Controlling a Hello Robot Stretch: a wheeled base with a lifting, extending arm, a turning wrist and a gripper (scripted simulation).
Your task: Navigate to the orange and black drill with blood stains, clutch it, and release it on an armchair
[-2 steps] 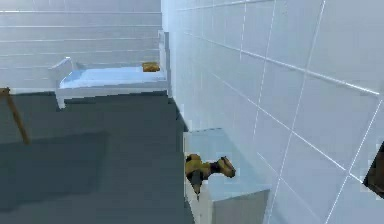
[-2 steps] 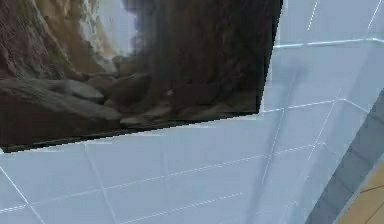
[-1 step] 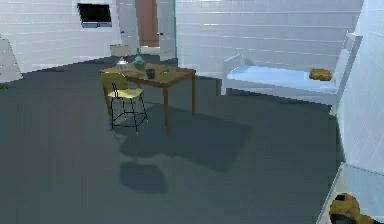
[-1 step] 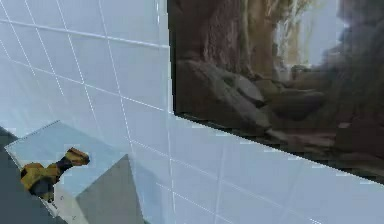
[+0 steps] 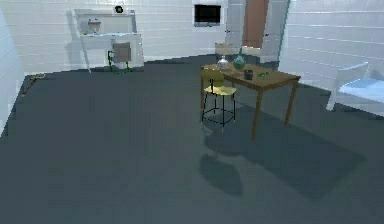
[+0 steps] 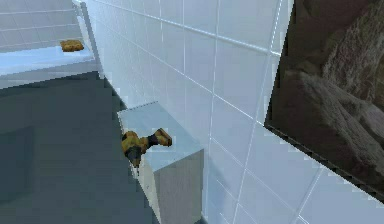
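1. Nearest in the arm side view, a pale grey box [image 6: 178, 178] stands against a white tiled wall [image 6: 215, 75].
2. The orange and black drill [image 6: 146, 143] lies on its side at the left edge of the box's top, away from the wall. Stains on it are too small to make out.
3. The state of the gripper's fingers cannot be told.
4. To the right of the box, a dark brown, rocky-looking panel [image 6: 335, 90] is set in the wall.
5. Farther out along that wall, a pale blue surface in a white frame [image 6: 40, 62] bears a small orange-brown thing [image 6: 70, 45].
6. In the forward view, bare dark floor [image 5: 110, 150] fills the near ground.
7. Past it, a yellow chair with black legs [image 5: 220, 92] stands at the left end of a wooden table [image 5: 275, 82].
8. A round glass vessel [image 5: 239, 62] stands on the table.
9. At the forward view's right edge, a white frame holds a pale blue pad [image 5: 362, 92].
10. Against the far white wall stands a white desk [image 5: 105, 35] with a chair [image 5: 121, 55] in front of it.
11. Right of the desk, a dark screen [image 5: 207, 14] hangs on that wall, and farther right is a brown door [image 5: 256, 22].
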